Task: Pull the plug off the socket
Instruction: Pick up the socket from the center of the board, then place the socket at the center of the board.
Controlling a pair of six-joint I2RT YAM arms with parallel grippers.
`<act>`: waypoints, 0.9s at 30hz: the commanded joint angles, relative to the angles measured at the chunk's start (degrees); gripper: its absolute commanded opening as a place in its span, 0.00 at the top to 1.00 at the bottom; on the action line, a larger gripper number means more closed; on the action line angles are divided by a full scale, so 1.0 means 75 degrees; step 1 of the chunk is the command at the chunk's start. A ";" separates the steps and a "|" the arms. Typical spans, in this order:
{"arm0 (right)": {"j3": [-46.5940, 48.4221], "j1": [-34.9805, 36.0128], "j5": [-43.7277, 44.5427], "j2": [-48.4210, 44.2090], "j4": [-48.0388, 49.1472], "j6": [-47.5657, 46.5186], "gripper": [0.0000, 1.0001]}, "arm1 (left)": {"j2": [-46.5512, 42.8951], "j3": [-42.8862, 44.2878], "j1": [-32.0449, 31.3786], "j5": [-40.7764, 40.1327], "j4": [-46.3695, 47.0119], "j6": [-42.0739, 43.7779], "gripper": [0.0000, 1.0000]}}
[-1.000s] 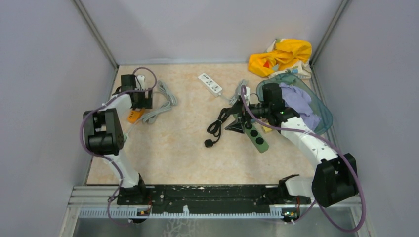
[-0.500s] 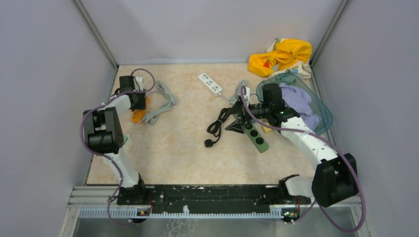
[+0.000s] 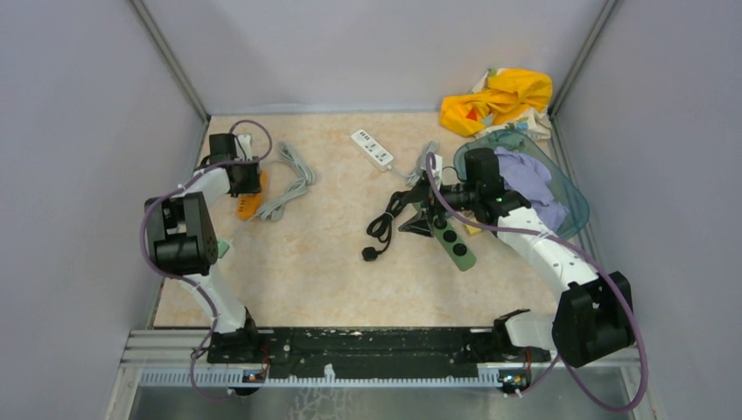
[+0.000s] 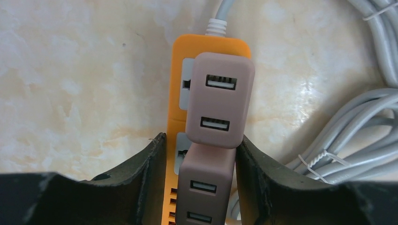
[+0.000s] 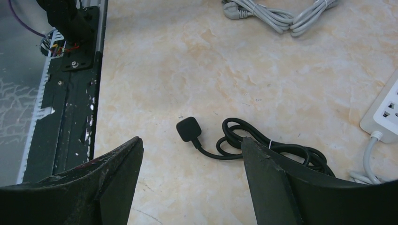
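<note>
**Left jaws closed in around the near adapter**

Since a second ago my left gripper (image 4: 201, 143) has gone from wide to narrow. In the overhead view that wrist has edged slightly toward the left wall, while my right arm sits where it was.

The left jaws now bracket the nearer USB adapter (image 4: 206, 187), a taupe block plugged into the orange power strip (image 4: 187, 47). In the wrist view, the finger on the right presses against the adapter's side. The finger on the left stands just beside it, with a sliver of orange strip showing between. I read that as a grip on the adapter, which is still seated in its socket.

A farther USB adapter (image 4: 219, 101) of the same colour sits in the next socket along, and its near edge overlaps the one I hold. The strip lies flat on the marbled table at the far left, with its grey cable (image 4: 356, 136) coiled just beside it.

My right gripper (image 5: 191, 141) is spread wide and holds nothing. It hangs above the table with a black plug (image 5: 188, 129) and its looped black cord (image 5: 263, 150) lying below. A white power strip (image 5: 382, 112) shows at the edge of that view. From overhead, a green power strip (image 3: 455, 243) lies by that gripper.
</note>
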 commanded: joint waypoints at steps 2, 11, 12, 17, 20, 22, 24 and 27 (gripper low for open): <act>0.0058 -0.0070 -0.0177 -0.0235 0.0161 -0.0174 0.23 | -0.0845 0.0118 -0.0034 0.0777 0.0009 -0.0463 1.00; 0.0059 -0.0068 -0.0144 -0.0203 0.0137 -0.0212 0.23 | -0.1810 -0.0150 -0.0034 0.1513 0.0109 -0.1057 1.00; 0.0056 -0.0067 -0.0138 -0.0202 0.0136 -0.0212 0.23 | -0.1920 -0.0205 -0.0036 0.1584 0.0124 -0.1191 1.00; 0.0062 -0.0067 -0.0131 -0.0198 0.0127 -0.0218 0.23 | -0.2537 -0.0565 -0.0038 0.2010 0.0217 -0.2066 1.00; 0.0065 -0.0067 -0.0104 -0.0197 0.0115 -0.0224 0.23 | -0.2939 -0.0873 -0.0045 0.2269 0.0248 -0.2583 1.00; 0.0066 -0.0068 -0.0105 -0.0200 0.0101 -0.0236 0.23 | -0.3217 -0.1104 -0.0086 0.2371 0.0252 -0.2875 1.00; 0.0069 -0.0067 -0.0107 -0.0197 0.0101 -0.0245 0.23 | -0.3537 -0.1366 -0.0187 0.2380 0.0274 -0.3102 1.00; 0.0069 -0.0067 -0.0103 -0.0197 0.0095 -0.0247 0.23 | -0.4087 -0.1790 -0.0447 0.2213 0.0275 -0.3390 1.00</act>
